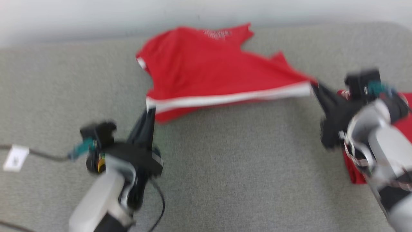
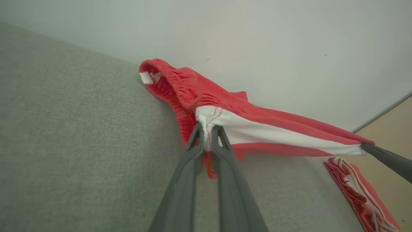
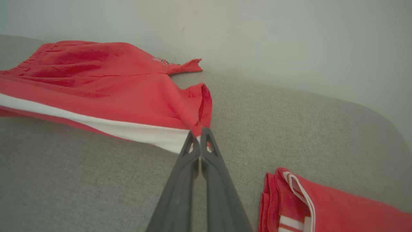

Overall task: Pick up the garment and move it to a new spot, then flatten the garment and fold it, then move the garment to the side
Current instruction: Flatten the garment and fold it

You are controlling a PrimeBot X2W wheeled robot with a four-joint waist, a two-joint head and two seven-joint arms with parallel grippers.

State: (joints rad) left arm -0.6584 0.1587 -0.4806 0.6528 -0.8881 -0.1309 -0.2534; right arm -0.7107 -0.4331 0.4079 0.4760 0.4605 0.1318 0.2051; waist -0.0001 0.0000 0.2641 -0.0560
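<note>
**On grey upholstery, far middle: red garment pinched at both ends of its striped edge**

Across the far middle of the grey fabric surface (image 1: 225,174) lies the red garment (image 1: 199,71), loosely spread, with its far edge close to the pale wall (image 1: 96,16). Carries a white stripe along the near edge and a small pale print near the far edge. Blurred in the head view, so the print cannot be read. Held up off the surface along that near edge and drawn into a taut line from left to right. Sags down to the fabric behind that line.

Gripped at the left end of the striped edge by the left gripper (image 1: 150,111). Jaws pressed together on a bunched, white-stitched corner, as confirmed in the left wrist view. Thin fold of cloth between the fingers, with a short red tail hanging below them. Pointing toward the far side.

Gripped at the right end of the same edge by the right gripper (image 1: 313,87). Jaws closed tight on the tip of the white stripe, as confirmed in the right wrist view, with the tips meeting on the cloth. Pointing left and far.

Noted at the right edge of the surface, beside the right arm: a second red garment (image 3: 338,206), folded, white-striped and lying flat. Well apart from the held one.

Noted at the near left: a dark cable (image 1: 45,156) with a white tag (image 1: 15,158), lying apart from both garments.
</note>
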